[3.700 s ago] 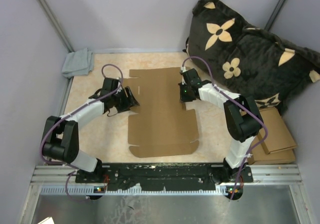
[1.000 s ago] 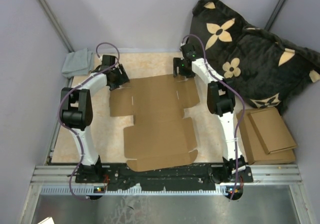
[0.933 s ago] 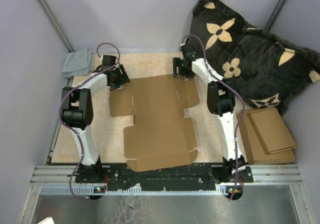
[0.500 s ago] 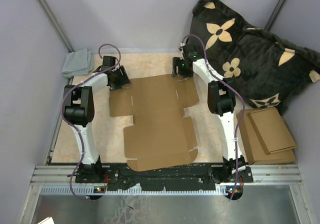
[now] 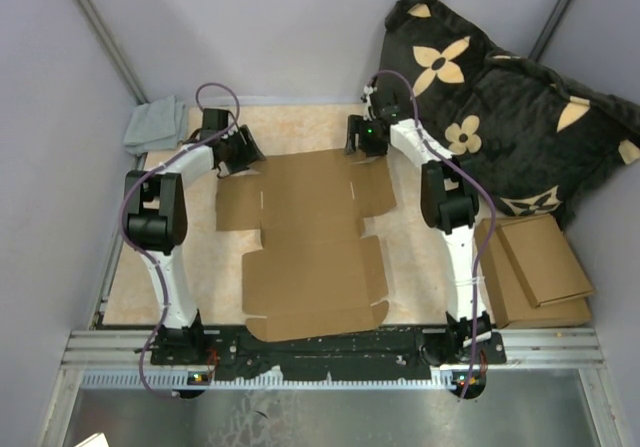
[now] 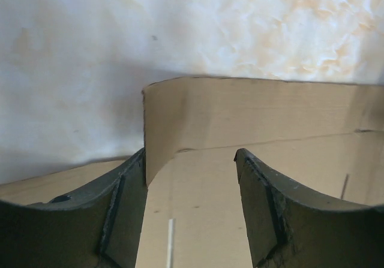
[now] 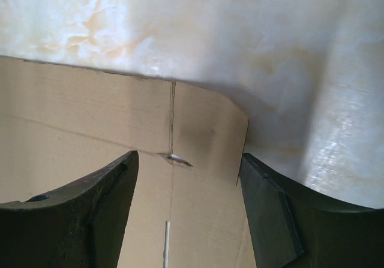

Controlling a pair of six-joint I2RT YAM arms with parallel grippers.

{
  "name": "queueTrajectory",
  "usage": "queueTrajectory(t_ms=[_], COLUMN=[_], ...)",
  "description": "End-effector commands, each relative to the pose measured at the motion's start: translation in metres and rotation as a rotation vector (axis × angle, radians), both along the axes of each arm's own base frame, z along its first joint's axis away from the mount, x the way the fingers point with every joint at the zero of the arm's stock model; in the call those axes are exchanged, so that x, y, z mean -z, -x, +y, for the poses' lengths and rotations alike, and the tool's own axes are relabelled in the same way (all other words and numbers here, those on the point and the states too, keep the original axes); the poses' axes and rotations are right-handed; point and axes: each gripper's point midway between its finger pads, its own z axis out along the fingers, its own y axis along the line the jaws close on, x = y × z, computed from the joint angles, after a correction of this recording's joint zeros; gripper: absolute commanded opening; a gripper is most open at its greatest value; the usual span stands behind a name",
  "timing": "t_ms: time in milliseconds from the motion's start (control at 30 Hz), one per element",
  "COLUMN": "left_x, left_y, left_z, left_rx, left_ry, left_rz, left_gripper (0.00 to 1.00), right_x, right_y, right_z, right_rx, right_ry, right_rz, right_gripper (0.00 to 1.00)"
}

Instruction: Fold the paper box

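The paper box (image 5: 310, 247) lies unfolded and mostly flat in the middle of the table (image 5: 195, 257). Its long axis runs from the near rail towards the far wall, and its flaps stick out on both sides.

The left gripper (image 5: 242, 155) sits at the box's far left corner and the right gripper (image 5: 361, 147) at its far right corner. Both arms are stretched well forward.

In the left wrist view the left gripper (image 6: 191, 159) is spread wide. The far strip of the box (image 6: 252, 112) curls up off the table between the fingers. Its cut side edge runs just beside, perhaps touching, the inner face of the left-hand finger (image 6: 123, 202). Nothing is pinched.

In the right wrist view the right gripper (image 7: 189, 157) is also spread wide. The box's far corner flap (image 7: 207, 139) lies between its fingers (image 7: 279, 214), with a slit running through the cardboard there. The flap's outer edge comes close to the right-hand finger. Whether they touch cannot be told, and this claw grips nothing either.

A grey cloth (image 5: 156, 125) is bunched in the far left corner of the table, well apart from the box. A black cushion with tan flowers (image 5: 500, 107) leans at the far right, close behind the right arm. Below it, at the right edge of the table, sits a pile of brown cardboard pieces (image 5: 540, 267). A metal rail (image 5: 330, 352) carries the arm bases along the near edge, just beside the box's nearest flap.
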Motion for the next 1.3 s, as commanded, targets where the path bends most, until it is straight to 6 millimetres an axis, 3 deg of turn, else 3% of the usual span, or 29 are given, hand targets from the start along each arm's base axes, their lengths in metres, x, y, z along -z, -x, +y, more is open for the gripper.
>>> queueTrajectory(t_ms=[0, 233, 700, 867, 1100, 1167, 1267], left_x=[-0.034, -0.045, -0.016, 0.006, 0.041, 0.042, 0.032], left_y=[-0.002, -0.004, -0.009, -0.010, -0.004, -0.002, -0.003], left_z=[-0.027, -0.044, -0.066, -0.067, -0.062, -0.061, -0.055], left_rx=[0.068, 0.097, 0.142, 0.144, 0.120, 0.121, 0.109], left_ry=[0.082, 0.091, 0.076, 0.066, 0.044, 0.035, 0.008], left_rz=[-0.083, -0.119, -0.063, -0.006, 0.088, 0.098, 0.092], left_gripper=[0.65, 0.64, 0.64, 0.64, 0.64, 0.64, 0.64], right_x=[-0.073, -0.082, -0.055, -0.028, 0.024, 0.033, 0.029], right_y=[0.003, 0.006, 0.013, 0.012, 0.015, 0.017, 0.016], right_z=[0.033, 0.051, 0.091, 0.092, 0.086, 0.083, 0.074], right_rx=[-0.079, -0.109, -0.173, -0.161, -0.145, -0.144, -0.118], right_ry=[-0.137, -0.179, -0.134, -0.107, -0.047, -0.031, 0.009], right_rz=[-0.113, -0.123, -0.105, -0.057, 0.037, 0.052, 0.036], right_gripper=[0.68, 0.68, 0.68, 0.68, 0.68, 0.68, 0.67])
